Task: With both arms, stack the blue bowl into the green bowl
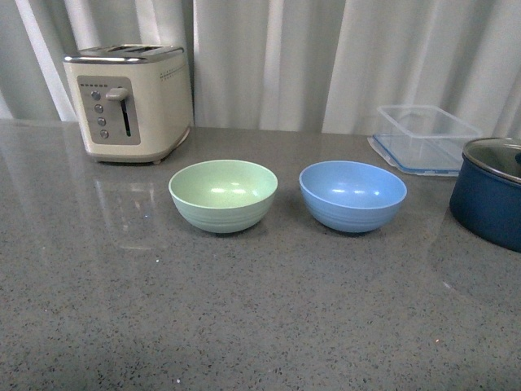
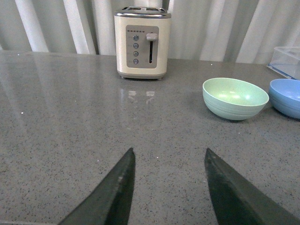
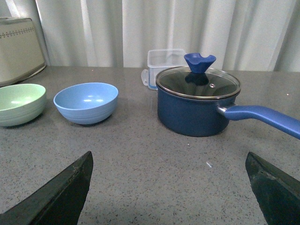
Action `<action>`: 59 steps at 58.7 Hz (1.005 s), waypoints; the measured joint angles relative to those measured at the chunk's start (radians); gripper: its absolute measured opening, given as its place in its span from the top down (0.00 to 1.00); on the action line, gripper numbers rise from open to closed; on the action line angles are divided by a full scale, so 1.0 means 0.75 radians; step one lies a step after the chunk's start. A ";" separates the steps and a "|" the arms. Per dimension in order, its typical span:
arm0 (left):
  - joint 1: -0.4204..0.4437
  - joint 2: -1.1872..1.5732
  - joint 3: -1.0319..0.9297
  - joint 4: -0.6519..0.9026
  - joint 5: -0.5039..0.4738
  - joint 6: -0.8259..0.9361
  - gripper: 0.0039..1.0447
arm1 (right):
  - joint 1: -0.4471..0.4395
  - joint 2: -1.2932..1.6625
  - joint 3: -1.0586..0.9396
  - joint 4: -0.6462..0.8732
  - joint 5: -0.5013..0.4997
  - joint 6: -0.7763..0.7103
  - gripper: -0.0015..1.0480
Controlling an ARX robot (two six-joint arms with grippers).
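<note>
Grey counter [image 1: 252, 326] lies beneath left pincer [image 2: 169, 151] and right pincer [image 3: 168, 153], both spread, holding nothing.

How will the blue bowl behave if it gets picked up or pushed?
The blue bowl looks like thin matte plastic, so probably light and stiff. Its rounded wall narrows to a small base, so a push may slide or rock it on the glossy countertop. It looks empty, so nothing should spill.
</note>
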 joint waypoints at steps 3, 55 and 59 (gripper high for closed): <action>0.000 0.000 0.000 0.000 0.000 0.000 0.49 | 0.000 0.000 0.000 0.000 0.000 0.000 0.10; 0.000 -0.001 0.000 0.000 0.001 0.004 0.06 | -0.060 0.426 0.266 -0.169 -0.172 -0.091 0.10; 0.000 -0.001 0.000 0.000 0.000 0.004 0.06 | -0.053 0.581 0.379 -0.125 -0.183 -0.101 0.10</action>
